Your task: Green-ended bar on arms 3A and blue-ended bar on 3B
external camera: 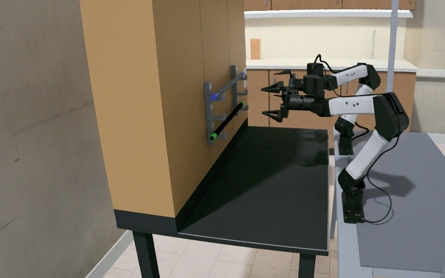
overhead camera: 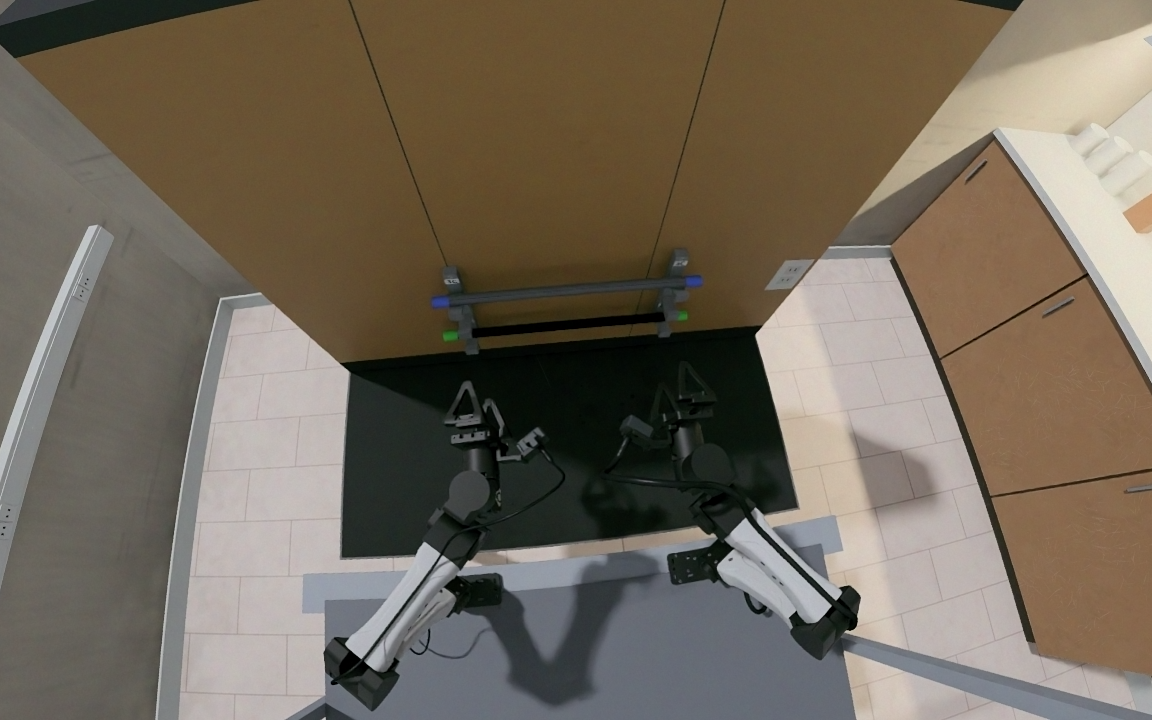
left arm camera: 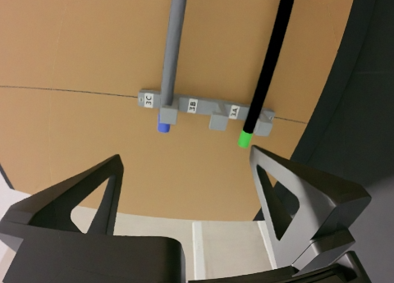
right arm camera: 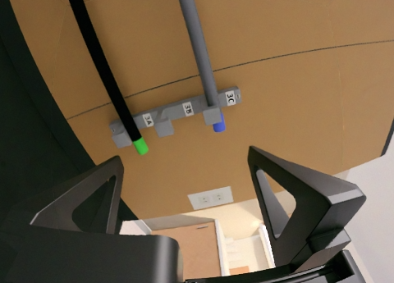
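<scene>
Left wrist view: green-ended bar (overhead camera: 567, 325) (external camera: 228, 120) (left arm camera: 271, 61) (right arm camera: 99, 61) on 3A, blue-ended bar (overhead camera: 567, 291) (external camera: 229, 85) (left arm camera: 172, 49) (right arm camera: 198, 45) on 3C, my left gripper (overhead camera: 478, 394) (external camera: 262, 101) (left arm camera: 185, 157) spread wide, nothing held, apart from the bars.

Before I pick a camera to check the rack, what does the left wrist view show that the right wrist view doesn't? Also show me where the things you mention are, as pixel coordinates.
Only left wrist: left gripper (overhead camera: 478, 393) (external camera: 262, 101) (left arm camera: 185, 151), left upright (overhead camera: 470, 344) (external camera: 207, 103) (left arm camera: 206, 107).
Only right wrist: right gripper (overhead camera: 671, 376) (external camera: 275, 84) (right arm camera: 185, 152), right upright (overhead camera: 664, 329) (external camera: 234, 70) (right arm camera: 174, 112), wall outlet (overhead camera: 789, 274) (external camera: 245, 83) (right arm camera: 210, 198).
Both: blue-ended bar (overhead camera: 562, 291) (external camera: 229, 85) (left arm camera: 172, 49) (right arm camera: 197, 41) below label 3C, green-ended bar (overhead camera: 562, 325) (external camera: 229, 118) (left arm camera: 271, 61) (right arm camera: 98, 61) below 3A.
</scene>
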Robot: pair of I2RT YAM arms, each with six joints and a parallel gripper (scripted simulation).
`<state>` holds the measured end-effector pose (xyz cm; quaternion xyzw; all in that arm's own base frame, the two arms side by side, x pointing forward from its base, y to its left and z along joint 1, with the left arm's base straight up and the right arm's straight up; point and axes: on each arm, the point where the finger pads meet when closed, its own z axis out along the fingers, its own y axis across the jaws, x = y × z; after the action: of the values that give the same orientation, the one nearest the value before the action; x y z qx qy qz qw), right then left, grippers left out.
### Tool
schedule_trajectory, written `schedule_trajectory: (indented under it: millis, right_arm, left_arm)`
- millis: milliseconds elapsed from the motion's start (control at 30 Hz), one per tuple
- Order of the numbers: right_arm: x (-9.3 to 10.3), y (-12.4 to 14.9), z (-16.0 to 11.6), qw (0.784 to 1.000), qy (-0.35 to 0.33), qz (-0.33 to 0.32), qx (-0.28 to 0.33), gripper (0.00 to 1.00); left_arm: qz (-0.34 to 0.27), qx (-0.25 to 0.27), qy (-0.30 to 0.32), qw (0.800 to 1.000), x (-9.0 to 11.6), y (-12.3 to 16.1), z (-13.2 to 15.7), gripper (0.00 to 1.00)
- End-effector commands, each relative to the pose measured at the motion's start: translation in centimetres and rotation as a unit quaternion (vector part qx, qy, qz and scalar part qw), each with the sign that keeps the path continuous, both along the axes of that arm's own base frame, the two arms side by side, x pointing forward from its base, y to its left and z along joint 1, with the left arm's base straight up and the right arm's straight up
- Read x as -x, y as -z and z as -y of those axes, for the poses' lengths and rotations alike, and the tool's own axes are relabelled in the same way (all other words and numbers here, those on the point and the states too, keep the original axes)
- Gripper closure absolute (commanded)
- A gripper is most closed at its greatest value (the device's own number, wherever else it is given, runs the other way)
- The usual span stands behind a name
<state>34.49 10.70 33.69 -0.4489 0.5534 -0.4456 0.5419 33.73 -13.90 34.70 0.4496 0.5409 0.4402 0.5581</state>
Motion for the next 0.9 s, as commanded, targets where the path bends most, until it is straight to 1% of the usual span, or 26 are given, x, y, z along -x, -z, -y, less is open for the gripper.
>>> schedule_trajectory:
  millis: [0, 400, 867]
  right_arm:
    - [0.1, 0.3, -0.4, 1.0, 0.004, 0.005, 0.029, 0.0]
    - [0.5, 0.9, -1.6, 0.995, 0.003, 0.005, 0.102, 0.0]
    - [0.5, 1.3, 0.2, 0.995, 0.003, 0.005, 0.102, 0.0]
  left_arm:
    - [-0.002, -0.034, -0.007, 0.999, 0.0, 1.0, 0.4, 0.0]
    - [0.0, -0.107, -0.006, 0.994, 0.4, 1.6, 2.0, 0.0]
    - [0.0, -0.107, -0.006, 0.994, 0.5, 1.3, 3.8, 0.0]
